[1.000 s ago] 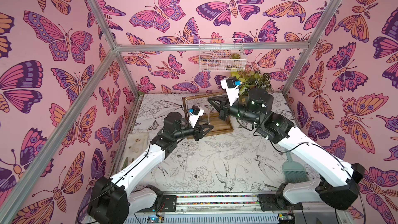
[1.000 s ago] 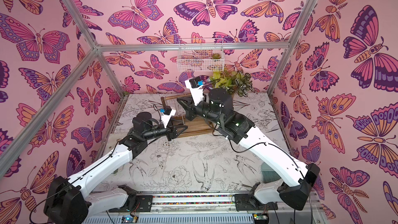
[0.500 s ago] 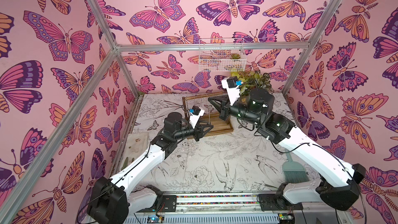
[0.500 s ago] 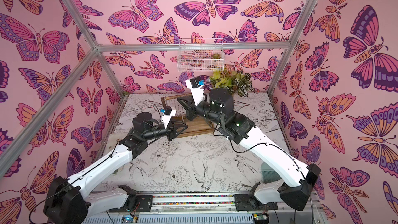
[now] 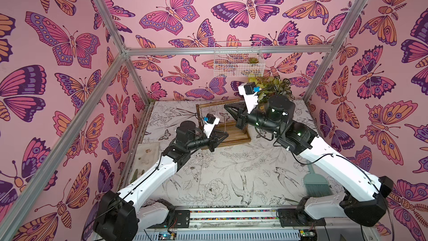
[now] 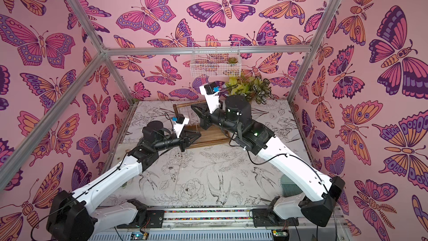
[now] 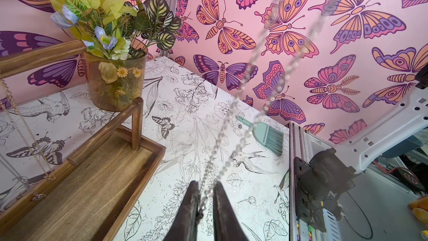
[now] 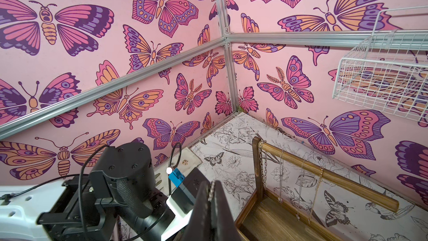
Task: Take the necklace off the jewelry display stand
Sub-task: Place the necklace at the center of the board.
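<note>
**Stand:** the jewelry display stand (image 5: pixel 236 134) is seen at centre frame in both top views, a little below mid-height. It stands upright on the table (image 5: pixel 231 177), w/ a plant (image 5: pixel 275 86) behind it toward the upper right.

**Necklace:** a silver necklace (image 7: pixel 222 130) is held in front of the stand and clear of it. In the left wrist view its two strands are seen running away from the stand, not to it. No contact w/ the top bar (image 8: pixel 324 170) is observed. Several other chains (image 8: pixel 261 158) are noted hanging from that bar.

**R gripper (image 8: pixel 212 184):** jaws closed, a chain link pinched at the tips. In the top views it sits at centre frame, directly above the L gripper in the picture.

**L gripper (image 7: pixel 205 183):** jaws nearly together w/ a narrow gap left, and the lower run of the chain passes between them. Whether the chain is actually pinched cannot be told.

**Step in hand (judged):** lift-off appears done. The hanging lower end is now to be secured, so the chain is controlled at both ends.

**Next move req'd (judged):** the L pinch is to be confirmed. Both ends are then to be carried together toward the lower part of the frame and laid on bare table. Slack is to be kept so the chain isn't strained. The remaining chains are to be avoided, as a snag could drag them or tip the stand.
</note>
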